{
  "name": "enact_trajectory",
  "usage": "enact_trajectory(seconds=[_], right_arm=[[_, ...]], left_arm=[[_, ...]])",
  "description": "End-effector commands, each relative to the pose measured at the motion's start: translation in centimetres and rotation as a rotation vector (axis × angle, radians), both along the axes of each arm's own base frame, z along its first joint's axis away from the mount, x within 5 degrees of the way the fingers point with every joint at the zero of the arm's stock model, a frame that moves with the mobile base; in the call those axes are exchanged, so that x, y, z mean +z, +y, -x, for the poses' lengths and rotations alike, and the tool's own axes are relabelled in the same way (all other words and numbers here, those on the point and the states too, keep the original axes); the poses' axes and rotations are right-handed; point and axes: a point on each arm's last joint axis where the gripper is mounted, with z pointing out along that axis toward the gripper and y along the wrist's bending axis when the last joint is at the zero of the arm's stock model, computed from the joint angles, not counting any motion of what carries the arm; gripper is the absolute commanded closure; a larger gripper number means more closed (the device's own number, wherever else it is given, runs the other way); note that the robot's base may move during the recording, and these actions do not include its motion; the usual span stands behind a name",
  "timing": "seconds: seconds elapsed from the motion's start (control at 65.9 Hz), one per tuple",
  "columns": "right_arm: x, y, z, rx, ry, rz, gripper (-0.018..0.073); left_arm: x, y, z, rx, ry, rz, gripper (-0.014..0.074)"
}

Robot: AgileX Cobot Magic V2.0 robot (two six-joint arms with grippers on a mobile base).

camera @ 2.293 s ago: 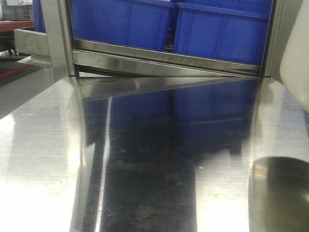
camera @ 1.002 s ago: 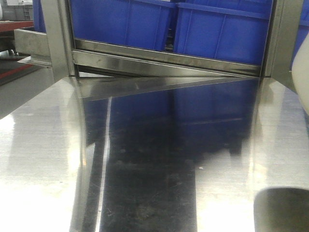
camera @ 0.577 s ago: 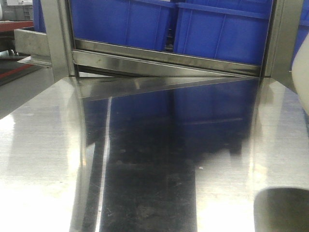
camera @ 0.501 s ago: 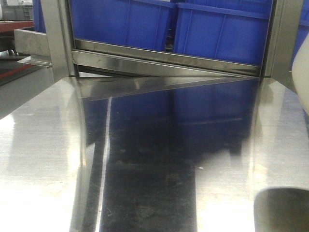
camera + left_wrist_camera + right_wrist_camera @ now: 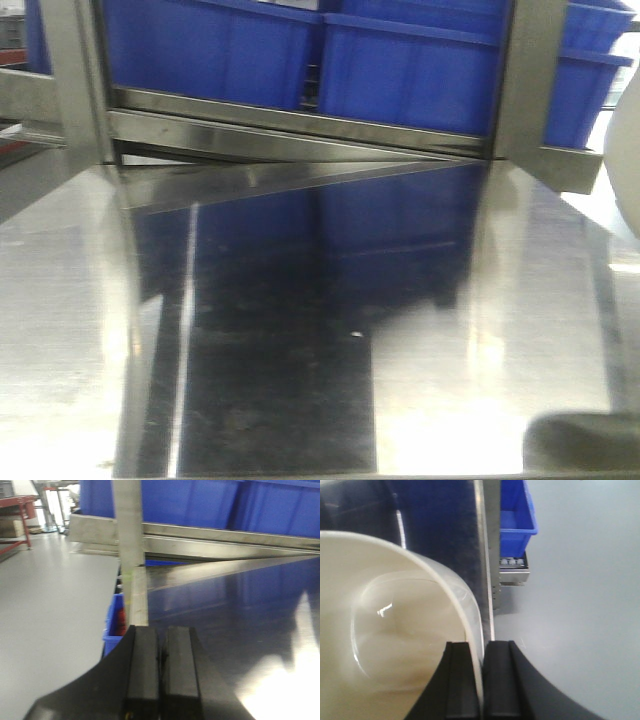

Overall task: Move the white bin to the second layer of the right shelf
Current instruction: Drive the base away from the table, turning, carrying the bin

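With the right gripper clamped on the rim of the glossy cream-white plastic bin over the mirror-like steel tabletop's right edge, and the left gripper closed empty, the front view has swung rightward, indicating shelf-bound transit.

The cream-white plastic bin, gripped at the rim by my right end effector, is smooth and glossy, with small highlights on its inner wall. That end effector and my left end effector both have black pads that look dull and matt. The stainless-steel surface is mirror-bright, finely brushed and faintly smudged. The big blue rectangular plastic crates show a soft sheen. The steel rack frame looks brushed. The grey floor is smooth and matt.
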Motion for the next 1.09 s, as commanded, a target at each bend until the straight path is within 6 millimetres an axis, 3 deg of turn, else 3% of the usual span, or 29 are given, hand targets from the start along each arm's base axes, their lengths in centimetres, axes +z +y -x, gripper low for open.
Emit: enact_trajectory(seconds=[0.0,1.078], right_arm=[[1.7,-0.06,-0.23,-0.015,-0.116,-0.008,0.0511],[1.7,-0.06,-0.23,-0.015,-0.116,-0.008,0.0511]], left_arm=[[-0.37,-0.03,-0.04,-0.003,-0.064,0.014,0.0512],[-0.37,-0.03,-0.04,-0.003,-0.064,0.014,0.0512]])
